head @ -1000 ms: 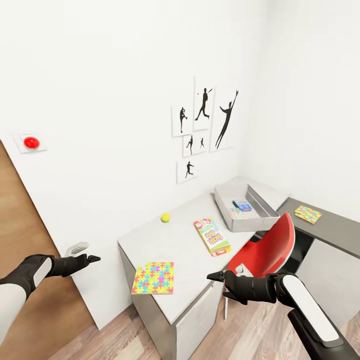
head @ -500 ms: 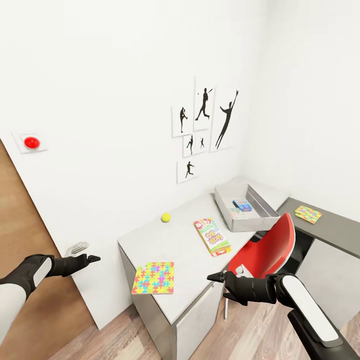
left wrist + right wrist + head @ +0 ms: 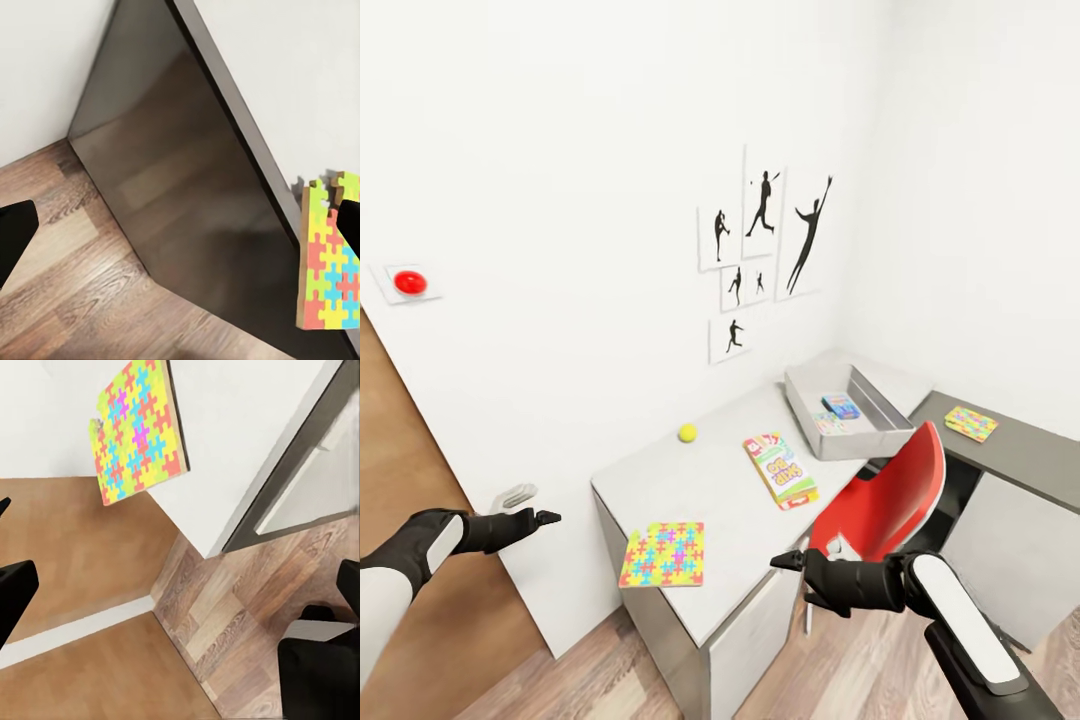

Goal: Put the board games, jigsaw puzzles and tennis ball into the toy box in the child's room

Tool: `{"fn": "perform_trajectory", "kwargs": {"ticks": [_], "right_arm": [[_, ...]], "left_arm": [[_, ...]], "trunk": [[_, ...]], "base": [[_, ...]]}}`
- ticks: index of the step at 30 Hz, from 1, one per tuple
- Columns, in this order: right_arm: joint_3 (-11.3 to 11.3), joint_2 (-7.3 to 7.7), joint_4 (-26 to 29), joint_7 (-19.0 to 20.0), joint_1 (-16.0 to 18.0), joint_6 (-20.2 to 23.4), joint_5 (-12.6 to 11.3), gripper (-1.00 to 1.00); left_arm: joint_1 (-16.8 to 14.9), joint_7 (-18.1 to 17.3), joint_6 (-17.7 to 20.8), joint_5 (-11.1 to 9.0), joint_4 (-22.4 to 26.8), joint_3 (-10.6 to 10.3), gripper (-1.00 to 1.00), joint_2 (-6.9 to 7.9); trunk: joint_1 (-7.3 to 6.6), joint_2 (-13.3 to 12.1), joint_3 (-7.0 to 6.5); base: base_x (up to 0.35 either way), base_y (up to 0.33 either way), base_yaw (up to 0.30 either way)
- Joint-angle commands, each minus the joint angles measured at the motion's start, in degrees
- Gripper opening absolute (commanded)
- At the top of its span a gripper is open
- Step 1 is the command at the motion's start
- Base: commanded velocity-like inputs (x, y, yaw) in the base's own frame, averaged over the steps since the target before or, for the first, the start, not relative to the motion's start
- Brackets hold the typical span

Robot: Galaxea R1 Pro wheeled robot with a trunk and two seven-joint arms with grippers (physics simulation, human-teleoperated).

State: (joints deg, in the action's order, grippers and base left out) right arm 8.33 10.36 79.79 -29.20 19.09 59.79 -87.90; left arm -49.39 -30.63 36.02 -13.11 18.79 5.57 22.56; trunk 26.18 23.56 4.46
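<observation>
On the table lie a jigsaw puzzle at the near corner, the tennis ball near the wall, and a SKIP-BO board game. The toy box stands at the table's far end with two small colourful items inside. Another jigsaw puzzle lies on the dark grey cabinet. My left gripper hangs open left of the table; its wrist view shows the puzzle. My right gripper is open in front of the table, right of the puzzle. The bed is out of view.
A red chair stands between the table and the cabinet, close to my right arm. A brown door with a grey handle is at the left. Silhouette pictures hang above the table. Wood floor lies below.
The whole picture has shifted slightly left and up, so the camera has moved a little. Both arms keep their pose and the toys lie where they were.
</observation>
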Motion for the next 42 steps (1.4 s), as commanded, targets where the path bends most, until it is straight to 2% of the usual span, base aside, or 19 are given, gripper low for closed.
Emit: {"fn": "perform_trajectory", "kwargs": {"ticks": [1,5,7,13,22,36,42], "right_arm": [[0.01,-0.19,-0.31,-0.60,0.07,-0.02,-0.05,1.00],[-0.79,-0.79,-1.46,-0.54,0.07,-0.02,1.98,1.00],[-2.15,-0.94,-1.78,-0.49,0.07,-0.02,2.65,1.00],[-3.59,-1.02,-2.60,-0.44,0.07,-0.06,3.16,1.00],[-3.60,-0.82,-4.83,-0.39,0.07,-4.00,3.23,1.00],[-3.53,-0.63,-4.81,-0.32,0.07,-4.67,3.24,1.00],[-2.87,-0.18,-2.65,0.20,0.04,-4.39,3.19,1.00]], "left_arm": [[-0.04,-0.10,0.42,-0.07,0.02,0.28,1.00,-0.04],[-0.03,0.02,0.47,-0.03,0.00,0.27,1.00,-0.12],[-0.04,0.26,0.37,0.00,-0.04,0.30,1.00,-0.14],[-0.02,0.52,0.25,-0.06,-0.06,0.31,1.00,-0.54],[-0.02,0.15,0.49,-0.20,-0.11,0.38,1.00,-0.96],[-0.01,-0.05,0.44,-0.33,-1.93,0.56,1.00,-0.82],[-0.02,-0.06,0.45,-0.33,-2.06,0.58,1.00,-0.82]], "trunk": [[0.26,0.56,0.37],[1.14,2.16,1.23],[1.58,2.96,1.62],[2.89,5.37,2.73],[4.87,8.98,4.35],[7.95,14.60,6.86],[9.26,17.00,7.94]], "base": [[0.000,0.000,-0.091],[0.000,0.000,-0.071],[0.000,0.000,-0.026],[0.000,0.000,-0.009],[0.000,0.000,-0.001],[0.000,0.000,0.000],[0.000,0.000,0.000]]}}
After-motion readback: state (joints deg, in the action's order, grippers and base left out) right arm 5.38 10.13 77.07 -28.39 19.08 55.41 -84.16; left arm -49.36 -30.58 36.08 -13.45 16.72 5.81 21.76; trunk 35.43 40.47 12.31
